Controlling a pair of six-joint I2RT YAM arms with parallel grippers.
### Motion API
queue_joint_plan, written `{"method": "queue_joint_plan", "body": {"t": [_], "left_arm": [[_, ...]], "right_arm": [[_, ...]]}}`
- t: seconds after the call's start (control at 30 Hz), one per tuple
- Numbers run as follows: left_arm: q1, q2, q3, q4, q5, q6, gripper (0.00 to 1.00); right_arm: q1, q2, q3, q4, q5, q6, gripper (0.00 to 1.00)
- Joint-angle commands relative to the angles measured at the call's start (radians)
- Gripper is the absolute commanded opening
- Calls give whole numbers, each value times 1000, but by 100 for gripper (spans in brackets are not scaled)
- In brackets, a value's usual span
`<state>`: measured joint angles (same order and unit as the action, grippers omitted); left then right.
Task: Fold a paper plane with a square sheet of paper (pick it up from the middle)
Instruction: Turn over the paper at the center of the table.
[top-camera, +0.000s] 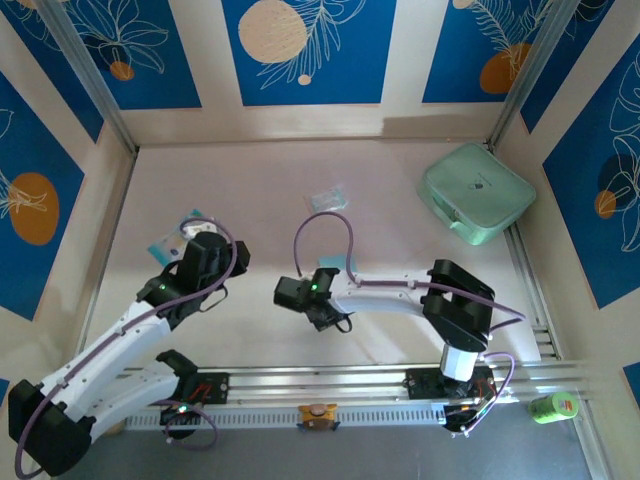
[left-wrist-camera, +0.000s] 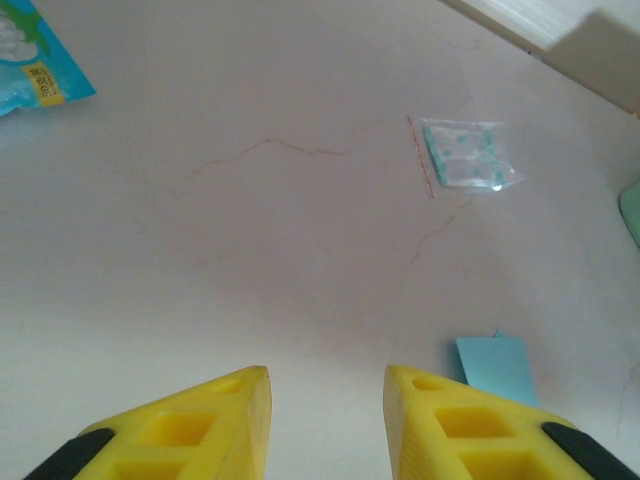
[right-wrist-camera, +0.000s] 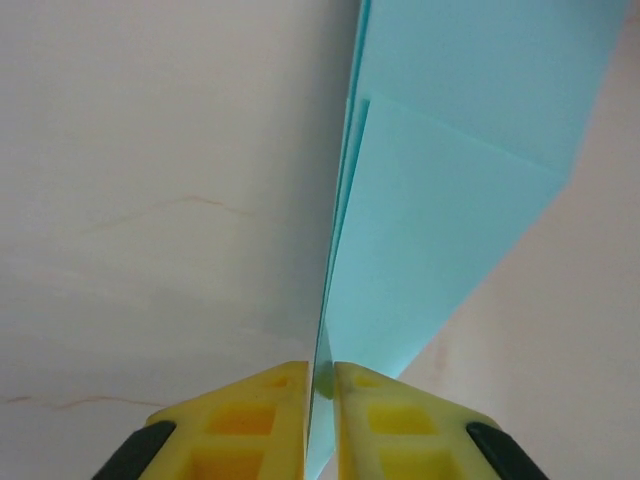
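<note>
The light-blue paper plane is folded, its centre crease standing on edge between the yellow fingers of my right gripper. One flat wing spreads to the right over the table. The jaws sit a sliver apart around the crease, open. In the top view my right gripper is low over the middle of the table. My left gripper is open with nothing between its fingers, hovering over bare table left of centre. A corner of the light-blue paper shows just right of its right finger.
A clear crumpled plastic wrapper lies further back on the table. A blue-and-white printed packet lies by the left arm. A mint-green case sits at the back right corner. Walls enclose the table.
</note>
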<state>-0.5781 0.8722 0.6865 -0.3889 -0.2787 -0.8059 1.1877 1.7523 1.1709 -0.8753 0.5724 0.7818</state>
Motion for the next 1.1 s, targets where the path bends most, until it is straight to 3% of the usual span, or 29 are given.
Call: {"method": "queue_joint_plan", "body": {"t": [0.0, 0.13, 0.47, 0.67, 0.83, 1.07], "left_arm": [[8, 13, -2, 1, 3, 5, 34], [9, 53, -1, 16, 32, 5, 34], [9, 160, -8, 81, 153, -28, 34], [11, 210, -18, 142, 225, -58, 34], [14, 256, -15, 175, 287, -58, 33], [19, 309, -9, 219, 385, -45, 30]], "right_arm": [[-38, -104, -77, 170, -185, -39, 28], [-121, -247, -197, 308, -319, -32, 37], [-411, -433, -490, 647, -632, 70, 32], [-505, -417, -567, 799, -721, 145, 22], [-530, -332, -553, 843, -764, 167, 14], [-532, -198, -542, 882, -782, 222, 11]]}}
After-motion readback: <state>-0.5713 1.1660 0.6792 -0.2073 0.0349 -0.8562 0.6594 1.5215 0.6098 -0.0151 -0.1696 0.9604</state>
